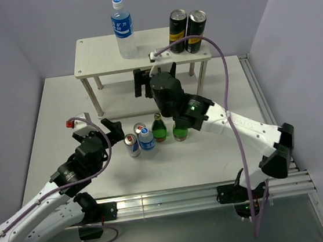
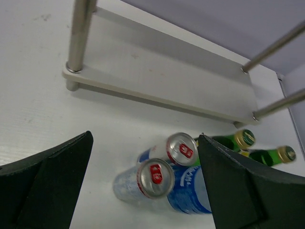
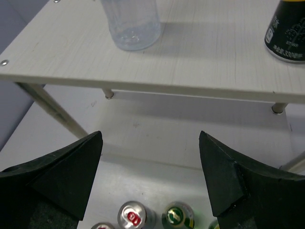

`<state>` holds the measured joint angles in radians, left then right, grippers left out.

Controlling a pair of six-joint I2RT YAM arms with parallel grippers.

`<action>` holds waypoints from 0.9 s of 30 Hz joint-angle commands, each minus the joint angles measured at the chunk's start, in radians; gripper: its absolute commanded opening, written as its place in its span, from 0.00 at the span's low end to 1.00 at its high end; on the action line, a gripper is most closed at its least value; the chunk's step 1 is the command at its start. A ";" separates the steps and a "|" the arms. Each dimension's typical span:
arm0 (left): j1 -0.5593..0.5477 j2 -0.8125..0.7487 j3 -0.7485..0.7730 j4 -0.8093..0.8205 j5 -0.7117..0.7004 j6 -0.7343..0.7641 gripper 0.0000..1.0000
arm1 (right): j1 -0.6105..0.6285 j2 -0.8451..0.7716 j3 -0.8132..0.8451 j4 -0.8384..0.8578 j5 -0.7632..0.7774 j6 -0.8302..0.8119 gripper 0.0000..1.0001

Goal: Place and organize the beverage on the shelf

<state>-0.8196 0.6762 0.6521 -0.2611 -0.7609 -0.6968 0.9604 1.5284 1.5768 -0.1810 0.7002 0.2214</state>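
Nearest the arm bases, the left gripper [image 2: 145, 135] is held well above the surface [image 1: 61, 109] with its jaws spread wide and nothing between them. It is aimed at the cluster of drinks just beyond it.

That cluster stands on the surface in front of the shelf [image 1: 98, 55]. Two red-topped cans [image 2: 155, 174] are seen close together, and a blue-labelled container [image 2: 190, 195] is pressed against them; it is a plastic water bottle. Two green bottles [image 1: 159, 129] are set just to the right of these. None of these drinks is touched by either gripper, so all are judged yet to be moved.

Beyond the cluster, the right gripper [image 3: 150, 134] is held just in front of the shelf's front edge, at about the height of the top board. Its jaws are apart and nothing is grasped.

Farthest off, the shelf stands at the back of the surface. On its top board a clear water bottle [image 1: 123, 32] with a blue label is set upright near the middle. Two black cans [image 1: 178, 30] are placed side by side, touching or nearly so, at the right end. The left part of the top board is bare, and nothing is seen on the lower board in either wrist view.

By this count, three drinks are shelved and about five are not. The task is judged well under half done, with room on both boards for what is left.
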 commanded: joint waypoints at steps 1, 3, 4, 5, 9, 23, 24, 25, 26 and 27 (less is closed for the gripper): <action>-0.111 0.005 0.049 -0.061 0.023 -0.021 0.99 | 0.050 -0.140 -0.076 0.018 0.093 0.022 0.89; -0.183 0.014 0.041 -0.058 0.000 -0.027 0.99 | 0.095 -0.218 -0.122 0.009 0.134 0.032 0.89; -0.264 0.022 0.037 -0.061 -0.046 -0.049 0.99 | 0.109 -0.244 -0.141 0.002 0.148 0.036 0.89; -0.303 0.046 0.038 -0.069 -0.069 -0.064 0.99 | 0.124 -0.270 -0.182 -0.006 0.163 0.056 0.89; -0.478 0.152 0.034 -0.107 -0.188 -0.164 0.99 | 0.181 -0.439 -0.308 -0.072 0.223 0.146 0.89; -0.587 0.558 -0.032 0.127 -0.292 -0.282 0.99 | 0.205 -0.720 -0.593 -0.222 0.268 0.309 0.89; -0.573 0.574 -0.046 0.163 -0.278 -0.268 0.99 | 0.204 -0.723 -0.600 -0.221 0.268 0.311 0.89; -0.567 0.603 -0.051 0.207 -0.275 -0.256 0.99 | 0.204 -0.728 -0.610 -0.221 0.268 0.312 0.89; -0.560 0.620 -0.052 0.226 -0.269 -0.251 0.99 | 0.204 -0.728 -0.615 -0.221 0.268 0.315 0.89; -0.540 0.635 -0.054 0.243 -0.268 -0.245 0.99 | 0.205 -0.729 -0.620 -0.221 0.268 0.315 0.89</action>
<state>-1.3895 1.2762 0.6086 -0.1535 -1.0122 -0.9657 1.1564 0.8177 0.9714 -0.4011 0.9386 0.5064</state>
